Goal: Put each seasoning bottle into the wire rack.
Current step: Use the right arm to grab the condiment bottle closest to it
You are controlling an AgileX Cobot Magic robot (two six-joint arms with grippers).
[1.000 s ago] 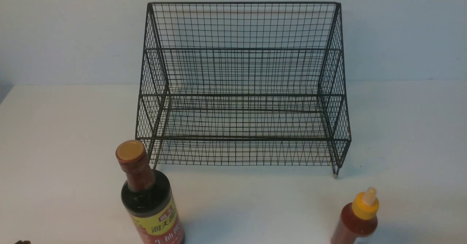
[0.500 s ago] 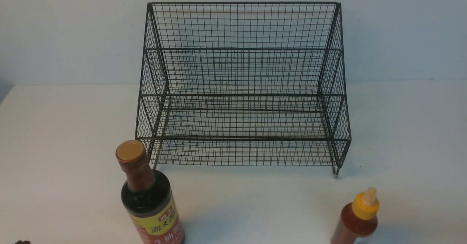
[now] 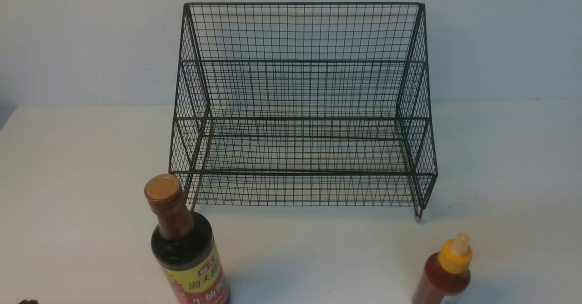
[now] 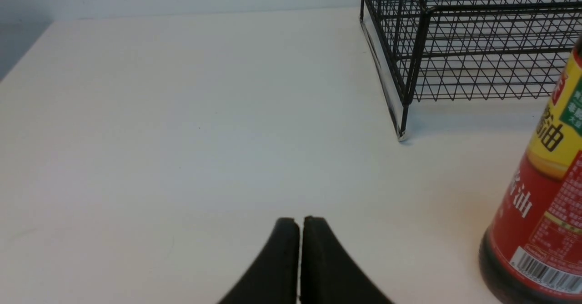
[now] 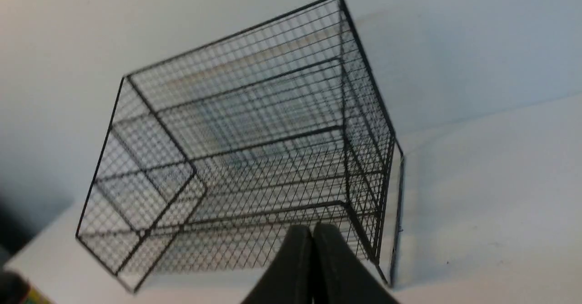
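Only the right claw shifted since a second ago: bottles, rack and left claw unmoved. Left gripper [image 4: 299, 222] pressed fully shut, holding nothing, tips over bare white table [image 4: 159, 136], apart from soy-sauce bottle [image 3: 188, 249] standing at lower left of front frame. Right gripper [image 5: 313, 229] likewise shut, gripping nothing, facing wire rack [image 3: 302, 104] — centre frame. Red squeeze bottle [image 3: 443, 272] upright at lower right — outside rack, on table.

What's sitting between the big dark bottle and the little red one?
Nothing. In the front view, only bare white table stretches between the soy-sauce bottle and the red squeeze bottle; the wire rack stands farther back.
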